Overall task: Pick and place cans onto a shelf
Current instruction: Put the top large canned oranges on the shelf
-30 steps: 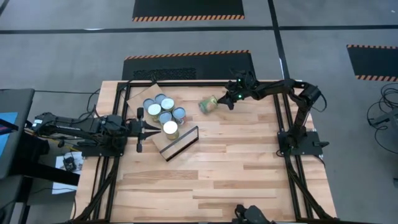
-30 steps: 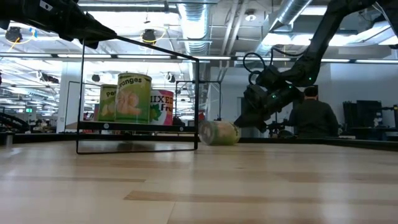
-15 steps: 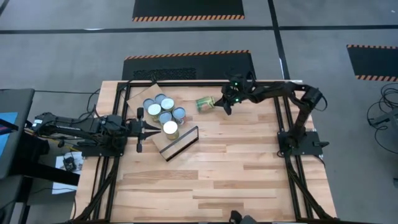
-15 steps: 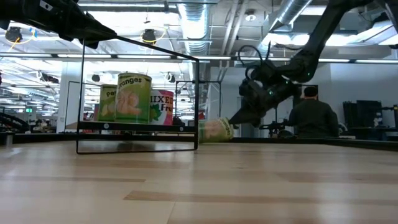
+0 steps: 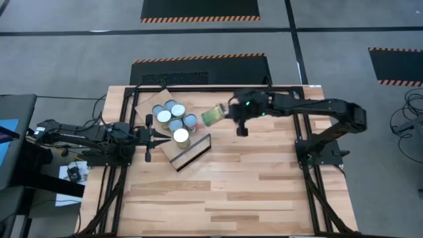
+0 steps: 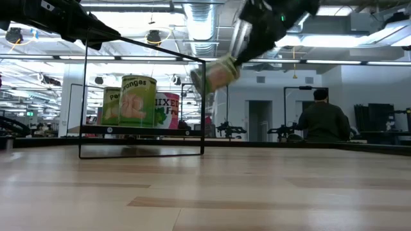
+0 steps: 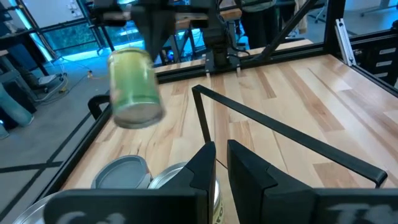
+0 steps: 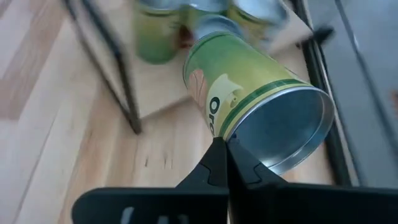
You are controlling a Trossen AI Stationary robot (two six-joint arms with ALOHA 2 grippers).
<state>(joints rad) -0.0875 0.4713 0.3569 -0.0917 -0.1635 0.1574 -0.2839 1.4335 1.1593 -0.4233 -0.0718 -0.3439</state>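
Wooden table (image 5: 251, 178), upper centre: right gripper (image 5: 232, 112) jaws clamped on green can (image 5: 212, 116), airborne, tilted; rigid, slick tin, likely best gripped mid-wall.

Two dark jointed arms w/ black pincer fingers (image 7: 245, 171)

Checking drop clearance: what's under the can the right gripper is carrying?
The can hangs tilted in the air from the right gripper, with bare table under it, beside the shelf and its standing cans. The fingers grip it at its open end.
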